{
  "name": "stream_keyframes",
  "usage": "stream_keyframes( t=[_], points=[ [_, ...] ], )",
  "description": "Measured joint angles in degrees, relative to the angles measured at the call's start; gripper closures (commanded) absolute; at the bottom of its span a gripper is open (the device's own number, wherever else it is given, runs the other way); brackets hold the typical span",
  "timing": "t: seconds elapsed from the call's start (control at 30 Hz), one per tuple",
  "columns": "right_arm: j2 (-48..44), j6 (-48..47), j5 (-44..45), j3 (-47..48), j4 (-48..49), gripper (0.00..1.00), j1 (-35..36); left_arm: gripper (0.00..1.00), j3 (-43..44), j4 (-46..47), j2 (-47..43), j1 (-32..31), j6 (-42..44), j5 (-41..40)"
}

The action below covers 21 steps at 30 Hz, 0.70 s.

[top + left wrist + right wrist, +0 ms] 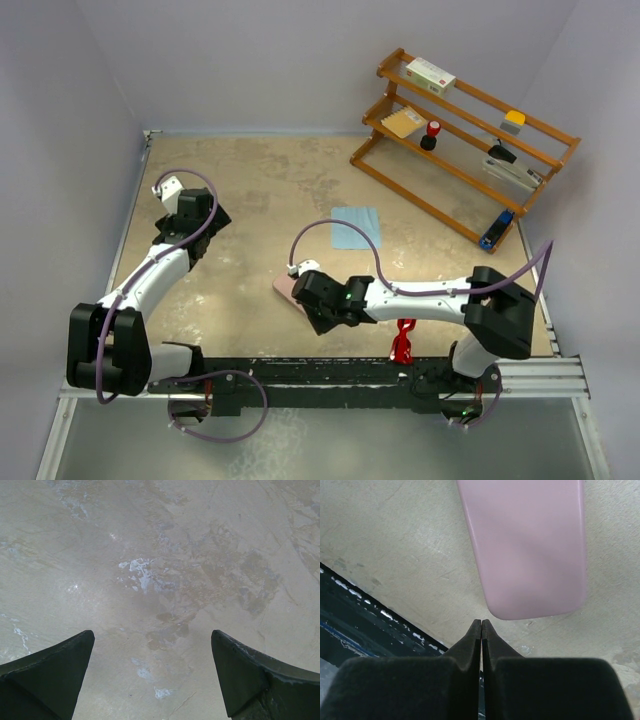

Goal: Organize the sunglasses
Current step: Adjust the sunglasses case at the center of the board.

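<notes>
The small bright red glossy plastic-framed sunglasses [403, 342] lie at the near edge of the tan counter [250, 190], just beside the black rail and close to the right arm's base. Their long axis seems to run near to far, and the far end is hidden under that arm's forearm in the top view. The right hand [481, 622] has its fingers pressed together on nothing, with the tip just beside the near end of the pale pink oblong hard case [525, 545]. It reaches leftward, so the sunglasses sit behind it, back toward its own base. The left hand [152, 640] is spread wide over bare counter at the far left, well apart from them. I judge the right arm nearer, though it must first fold back.
</notes>
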Motion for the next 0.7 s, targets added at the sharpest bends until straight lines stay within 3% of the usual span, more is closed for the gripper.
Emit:
stream_keyframes(
  t=[0.43, 0.7],
  points=[
    [2.8, 1.9, 2.8, 0.0, -0.7, 1.00, -0.6, 0.03, 0.0, -0.2, 0.0, 0.0, 0.0, 0.0],
    [5.0, 2.7, 5.7, 0.2, -0.3, 1.00, -5.0, 0.03, 0.0, -0.3, 0.0, 0.0, 0.0, 0.0]
  ],
)
